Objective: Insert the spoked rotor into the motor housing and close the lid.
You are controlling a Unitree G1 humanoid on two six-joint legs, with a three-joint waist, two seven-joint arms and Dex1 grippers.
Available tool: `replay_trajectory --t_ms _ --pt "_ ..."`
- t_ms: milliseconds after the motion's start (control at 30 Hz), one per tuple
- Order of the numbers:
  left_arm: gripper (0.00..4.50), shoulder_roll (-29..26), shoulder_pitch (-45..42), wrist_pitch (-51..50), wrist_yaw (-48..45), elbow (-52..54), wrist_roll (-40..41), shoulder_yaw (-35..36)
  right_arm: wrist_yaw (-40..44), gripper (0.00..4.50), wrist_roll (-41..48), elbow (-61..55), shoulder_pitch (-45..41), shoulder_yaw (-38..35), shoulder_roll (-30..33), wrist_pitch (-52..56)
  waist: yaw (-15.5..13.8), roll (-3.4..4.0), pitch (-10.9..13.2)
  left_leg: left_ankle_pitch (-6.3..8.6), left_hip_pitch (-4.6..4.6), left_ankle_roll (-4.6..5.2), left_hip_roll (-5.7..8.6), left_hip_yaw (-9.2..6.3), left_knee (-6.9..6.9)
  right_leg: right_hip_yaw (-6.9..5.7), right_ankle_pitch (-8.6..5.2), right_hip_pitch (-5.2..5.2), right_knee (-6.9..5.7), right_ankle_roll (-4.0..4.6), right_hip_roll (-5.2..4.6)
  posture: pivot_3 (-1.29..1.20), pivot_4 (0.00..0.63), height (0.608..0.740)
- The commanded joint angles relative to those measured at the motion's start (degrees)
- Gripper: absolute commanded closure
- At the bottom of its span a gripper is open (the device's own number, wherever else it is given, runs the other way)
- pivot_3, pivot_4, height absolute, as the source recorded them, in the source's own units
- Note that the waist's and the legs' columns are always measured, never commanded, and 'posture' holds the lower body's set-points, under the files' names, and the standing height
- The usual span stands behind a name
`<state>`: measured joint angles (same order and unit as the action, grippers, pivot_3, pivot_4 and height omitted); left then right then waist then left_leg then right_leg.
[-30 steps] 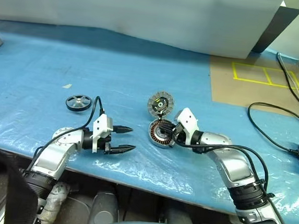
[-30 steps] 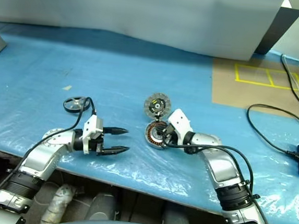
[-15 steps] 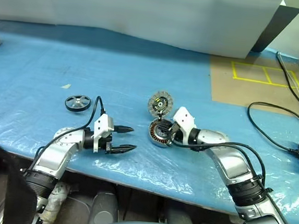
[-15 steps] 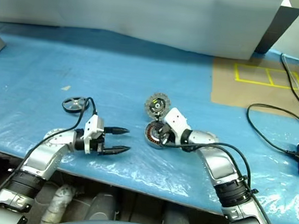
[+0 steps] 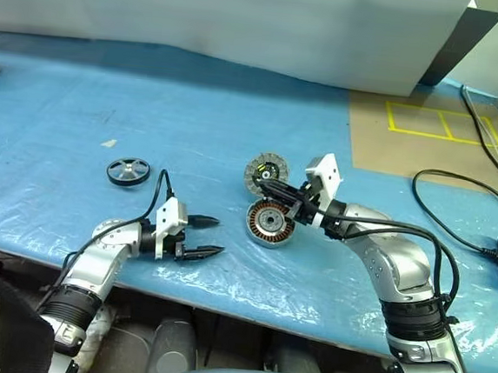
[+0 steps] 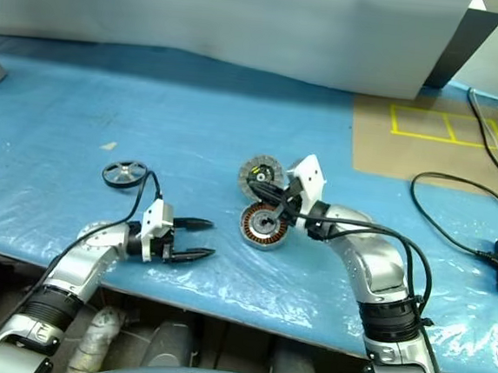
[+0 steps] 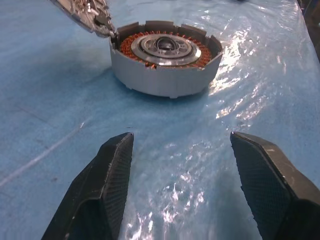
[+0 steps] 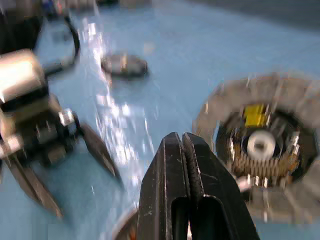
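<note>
Blue plastic sheeting [image 5: 194,112] spread across a workbench, glossy and wrinkled, backed at 12 o'clock by a pale panel [image 5: 246,20]. Toward 2 o'clock, a brown board [image 5: 427,141] marked with yellow tape squares, and beyond it a black cable [image 5: 456,213] looping off to 3 o'clock. Near centre, the motor housing [image 5: 269,223], lying flat and uncovered, copper windings ringed round a silver hub. Joined at its edge at about 11 o'clock, the lid [image 5: 265,171], tipped up and open, segmented rim and yellow mark facing the camera. Well apart at 9 o'clock of the housing, the spoked rotor [image 5: 128,172], flat on the sheeting, untouched. Just above the housing, reaching in from 3 o'clock, the right gripper [image 5: 262,185], fingers pressed together on nothing, tips right at the lid's lower edge; contact impossible to confirm. At 8 o'clock of the housing, the left gripper [image 5: 210,237], low over the sheeting, fingers spread apart and empty, aimed at the housing wall.
</note>
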<state>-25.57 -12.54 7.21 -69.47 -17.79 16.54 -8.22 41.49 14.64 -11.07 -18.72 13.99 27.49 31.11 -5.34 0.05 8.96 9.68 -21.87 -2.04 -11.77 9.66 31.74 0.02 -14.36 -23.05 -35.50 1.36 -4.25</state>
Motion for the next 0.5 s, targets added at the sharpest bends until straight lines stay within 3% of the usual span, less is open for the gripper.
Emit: replay_trajectory --t_ms 33,167,233,500 --pt "1.22 0.2 -0.3 3.0 -1.1 -1.1 -0.1 0.5 -0.9 4.47 -10.1 6.9 2.5 6.8 3.1 -6.4 0.0 0.04 0.0 0.00 -0.01 0.00 0.00 0.00 0.00 -0.02 -0.01 0.00 0.02 0.02 -0.02 0.00 0.150 0.740" --pt "1.22 0.2 -0.6 4.4 -1.5 -2.9 0.0 0.9 0.3 4.47 -6.5 4.2 3.6 3.6 2.3 -5.9 -0.2 -0.17 -0.2 0.02 0.44 0.03 -0.04 0.05 -0.08 0.06 -0.07 0.43 0.05 0.03 -0.08 0.00 0.150 0.740" --pt "1.22 0.1 -0.6 4.9 -1.7 -3.5 -0.1 0.9 1.4 4.47 -0.5 0.8 3.0 0.0 0.0 -3.4 -0.2 -0.21 -0.1 0.07 0.49 0.11 -0.03 0.05 -0.09 0.10 -0.07 0.49 0.07 0.02 -0.16 0.00 0.150 0.740" --pt "1.22 0.3 -0.6 5.2 -2.2 -3.6 0.0 0.7 0.3 4.47 10.9 -3.3 -0.6 -9.3 -5.5 3.5 -0.1 -0.22 -0.1 0.02 0.22 0.04 -0.04 0.07 -0.12 0.09 -0.05 0.10 -0.02 0.06 -0.05 0.00 0.150 0.740"
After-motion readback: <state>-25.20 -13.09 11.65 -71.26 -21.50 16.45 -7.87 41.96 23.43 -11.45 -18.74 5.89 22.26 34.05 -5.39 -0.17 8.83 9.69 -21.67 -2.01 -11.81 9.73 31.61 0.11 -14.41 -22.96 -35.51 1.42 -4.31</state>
